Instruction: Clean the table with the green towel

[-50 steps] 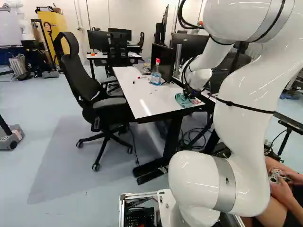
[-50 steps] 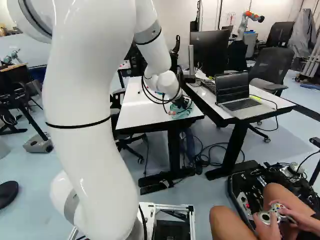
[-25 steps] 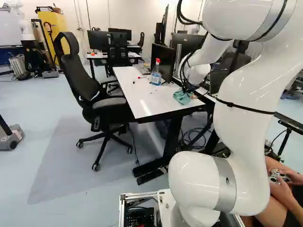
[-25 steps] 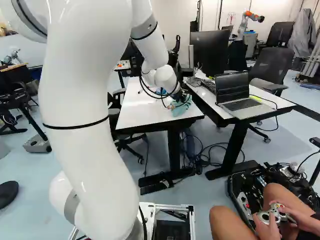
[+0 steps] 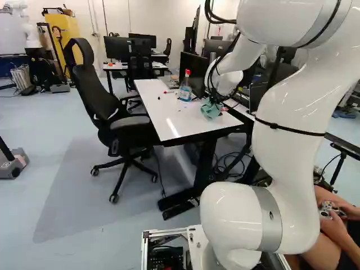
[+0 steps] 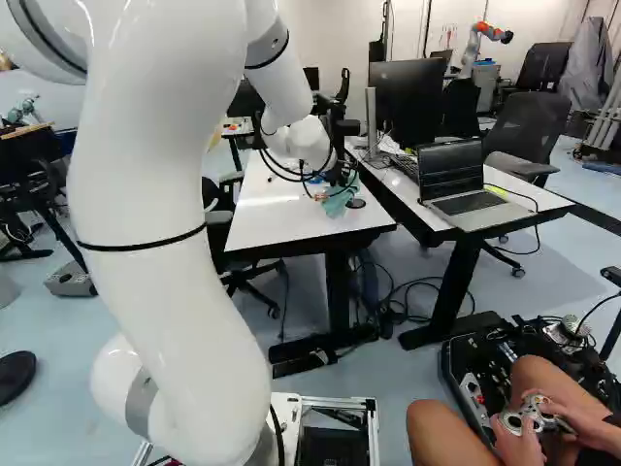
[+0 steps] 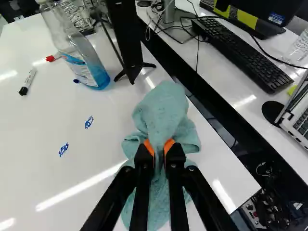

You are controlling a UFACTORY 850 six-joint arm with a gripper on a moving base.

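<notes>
At the near end of the bench [image 5: 169,121], green towel [image 7: 161,115] pinched mid-cloth in the claw [image 7: 161,147], folds spilling round it, presumably so loose cloth can wipe. Blue marks [image 7: 89,122] remain on the surface, likely the cleaning target.

The white arm [image 5: 289,146] rises right of the middle and reaches forward over the worktop [image 5: 174,121], its far end at the green towel [image 5: 210,110], bunched near the right edge. Beyond the towel, a bottle [image 5: 185,90] of blue liquid with a red top stands upright beside a dark monitor [image 5: 195,70]. A black office chair [image 5: 129,126] stands left of the worktop, and farther back stands a yellow cabinet [image 5: 63,34]
</notes>
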